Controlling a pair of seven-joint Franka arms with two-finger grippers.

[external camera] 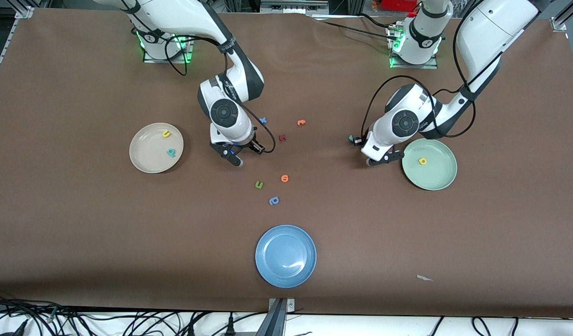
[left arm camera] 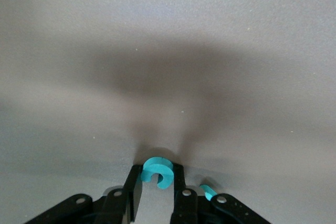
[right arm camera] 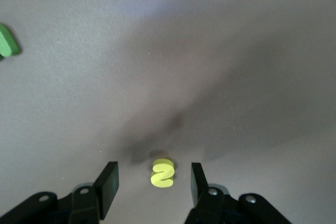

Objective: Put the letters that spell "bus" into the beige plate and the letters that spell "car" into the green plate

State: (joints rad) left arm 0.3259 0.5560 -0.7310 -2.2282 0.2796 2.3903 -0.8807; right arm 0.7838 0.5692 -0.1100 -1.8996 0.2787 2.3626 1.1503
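The beige plate (external camera: 149,158), toward the right arm's end of the bench (external camera: 81,224), holds the yellow "u" (external camera: 165,134) and teal "b" (external camera: 171,152). The right pincer (right arm camera: 155,182) is spread low around the yellow "2" (right arm camera: 162,172) on the bench; closing off-centre could tip or flick the tiny foam piece away. The left pincer (left arm camera: 157,178) pinches the teal "c" (left arm camera: 157,170) just beside the green plate (external camera: 443,179), which holds the yellow "a" (external camera: 422,161). So shallow a grip may slip on lifting, and another teal piece (left arm camera: 208,191) beside one finger could get nudged

A lab — aluminium framing (external camera: 564,16), loose cables (external camera: 128,322).
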